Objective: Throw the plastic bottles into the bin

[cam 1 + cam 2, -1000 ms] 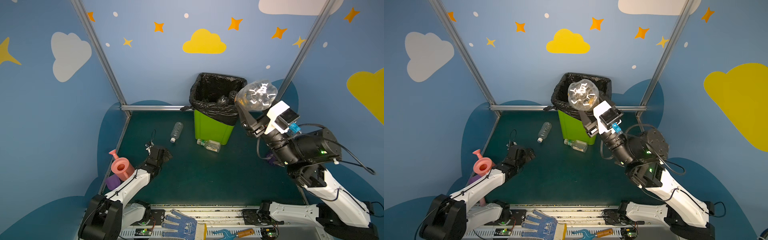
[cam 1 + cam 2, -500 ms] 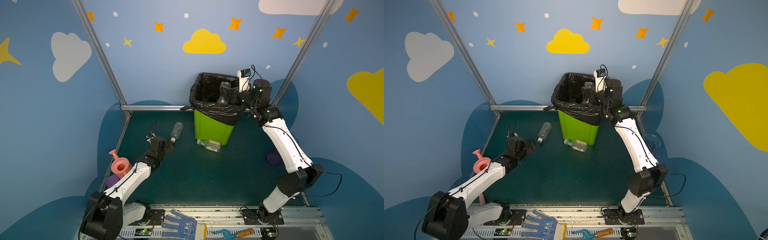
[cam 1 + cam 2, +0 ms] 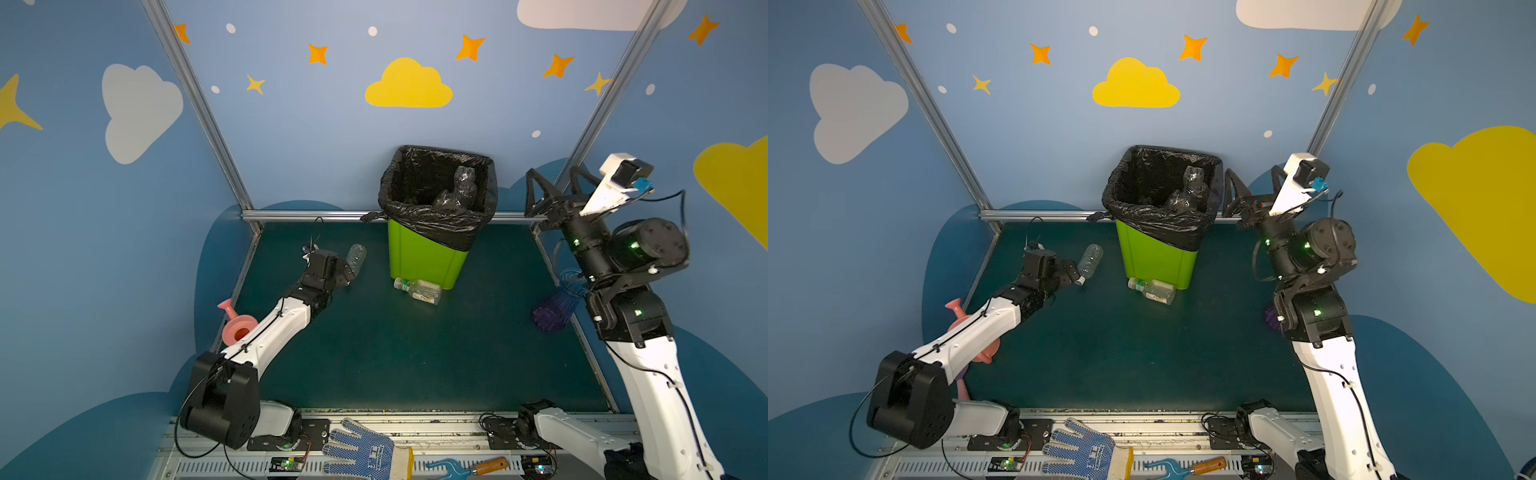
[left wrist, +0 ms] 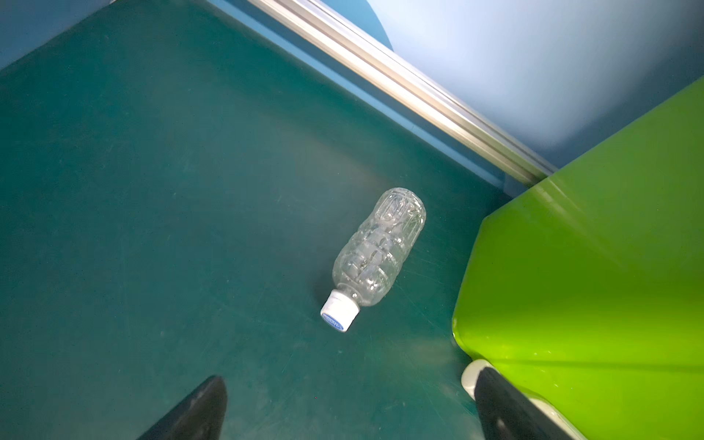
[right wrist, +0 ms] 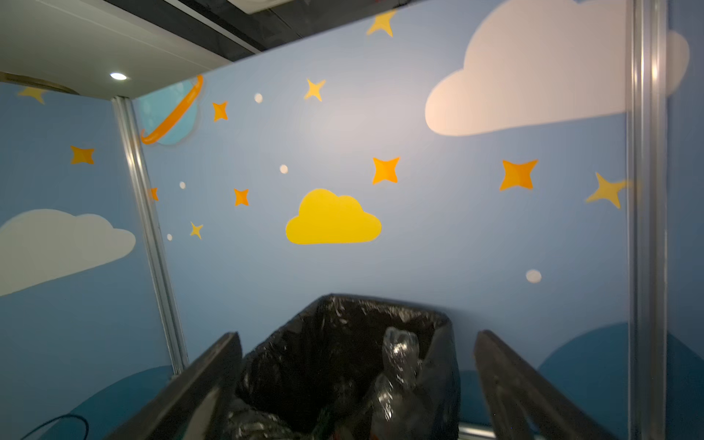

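L tool (image 4: 348,383) spread wide, empty. Small clear ribbed plastic bottle w/ white cap (image 4: 375,251) lies on dark green counter (image 4: 152,190) just ahead of it, not gripped. Beyond it, 1 more clear labelled bottle lies at the foot of the tall lime-green bin w/ black bag liner (image 3: 419,257). R tool (image 5: 358,339) released, empty, just beside the rim. Crumpled clear bottles (image 3: 455,195) inside. Est: part done, 2 visible to go.

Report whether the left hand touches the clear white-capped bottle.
Apart. The left wrist view shows bare mat between the left hand and the bottle.
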Controlling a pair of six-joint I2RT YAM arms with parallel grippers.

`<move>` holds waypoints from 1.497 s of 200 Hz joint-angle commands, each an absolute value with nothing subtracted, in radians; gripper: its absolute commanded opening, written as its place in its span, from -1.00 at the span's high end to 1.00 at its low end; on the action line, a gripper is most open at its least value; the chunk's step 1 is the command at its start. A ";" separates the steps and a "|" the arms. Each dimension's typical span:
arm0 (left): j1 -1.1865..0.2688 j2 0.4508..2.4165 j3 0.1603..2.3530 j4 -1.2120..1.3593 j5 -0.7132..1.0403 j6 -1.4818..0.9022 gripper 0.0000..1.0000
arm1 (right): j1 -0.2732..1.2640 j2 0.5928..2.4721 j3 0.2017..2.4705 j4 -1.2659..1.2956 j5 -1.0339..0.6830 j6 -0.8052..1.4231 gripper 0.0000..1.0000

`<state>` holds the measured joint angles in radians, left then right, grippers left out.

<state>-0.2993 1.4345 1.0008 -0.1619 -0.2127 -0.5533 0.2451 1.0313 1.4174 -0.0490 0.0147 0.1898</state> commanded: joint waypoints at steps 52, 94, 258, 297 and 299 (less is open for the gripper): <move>-0.296 1.737 1.277 -0.338 -0.229 -0.354 -1.00 | 0.024 0.864 0.904 -0.095 -0.077 0.443 -0.95; -0.293 1.928 1.524 -0.497 -0.186 -0.265 -1.00 | -0.094 0.799 0.681 -0.057 -0.187 0.568 -0.96; -0.268 2.374 2.087 -0.832 -0.160 -0.129 -0.84 | -0.205 0.757 0.396 -0.026 -0.294 0.653 -0.95; -0.268 2.431 2.155 -0.888 -0.177 -0.126 -0.65 | -0.216 0.772 0.410 -0.024 -0.307 0.656 -0.96; -0.268 2.432 2.154 -0.888 -0.177 -0.125 -0.63 | -0.216 0.772 0.410 -0.025 -0.307 0.657 -0.96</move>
<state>-0.2722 2.4092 2.1231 -0.8169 -0.1661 -0.1379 -0.2081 0.7662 0.4015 -0.0406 -0.2867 0.6514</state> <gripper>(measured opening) 0.844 0.977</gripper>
